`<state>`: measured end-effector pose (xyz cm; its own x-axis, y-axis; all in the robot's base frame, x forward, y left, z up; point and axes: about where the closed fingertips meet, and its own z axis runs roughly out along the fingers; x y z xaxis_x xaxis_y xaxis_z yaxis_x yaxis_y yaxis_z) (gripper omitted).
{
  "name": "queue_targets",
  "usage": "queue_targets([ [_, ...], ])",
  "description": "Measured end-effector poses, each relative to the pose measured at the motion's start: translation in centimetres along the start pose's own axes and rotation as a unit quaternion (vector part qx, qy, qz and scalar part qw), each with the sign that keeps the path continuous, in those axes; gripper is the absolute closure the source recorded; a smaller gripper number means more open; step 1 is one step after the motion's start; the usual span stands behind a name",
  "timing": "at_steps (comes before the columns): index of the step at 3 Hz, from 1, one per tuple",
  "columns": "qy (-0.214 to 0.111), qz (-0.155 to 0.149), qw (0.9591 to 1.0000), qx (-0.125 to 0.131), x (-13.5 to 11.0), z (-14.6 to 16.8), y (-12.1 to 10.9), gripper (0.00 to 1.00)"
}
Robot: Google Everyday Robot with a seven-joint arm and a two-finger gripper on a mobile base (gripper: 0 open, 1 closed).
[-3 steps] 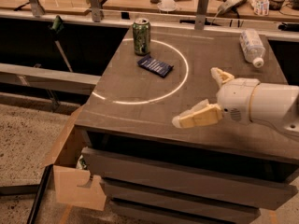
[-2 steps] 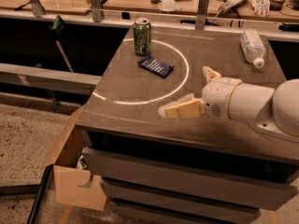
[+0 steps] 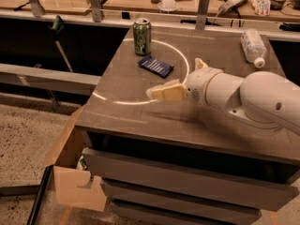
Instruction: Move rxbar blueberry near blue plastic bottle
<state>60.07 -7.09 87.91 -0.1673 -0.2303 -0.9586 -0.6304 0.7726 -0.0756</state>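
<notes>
Room: workshop; cluttered benches ran behind a dark cabinet top [image 3: 140,116] marked with a pale painted ring.
Snack bar [image 3: 156,66]: lay flat inside the ring, just in front of the green can [image 3: 142,36], not touching it.
Water bottle [image 3: 252,47]: lay on its side at the far right corner, cap toward the front, well apart from the bar.
Gripper [image 3: 185,78]: hovered over the top, near the bar and on its right-front side; the 2 fingers stood spread, 1 tan finger [image 3: 166,92] low and forward, the other raised behind; nothing held.
Step in hand: approach to the bar, judged; no contact seen, no part of the move done.
Next move: probably lower the spread fingers astride the bar's short width, close, lift, then carry right toward the bottle.
Caution: the can stood close behind the bar; a flat wrapper could slip from the fingers.
</notes>
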Motion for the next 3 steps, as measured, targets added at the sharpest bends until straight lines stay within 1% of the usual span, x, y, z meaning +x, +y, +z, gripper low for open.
queue_targets([
  [2,0.003,-0.001,1.0000,-0.004,0.1,0.5,0.2,0.00],
  [3,0.007,0.003,0.9999,-0.007,-0.1,1.8,-0.4,0.00],
])
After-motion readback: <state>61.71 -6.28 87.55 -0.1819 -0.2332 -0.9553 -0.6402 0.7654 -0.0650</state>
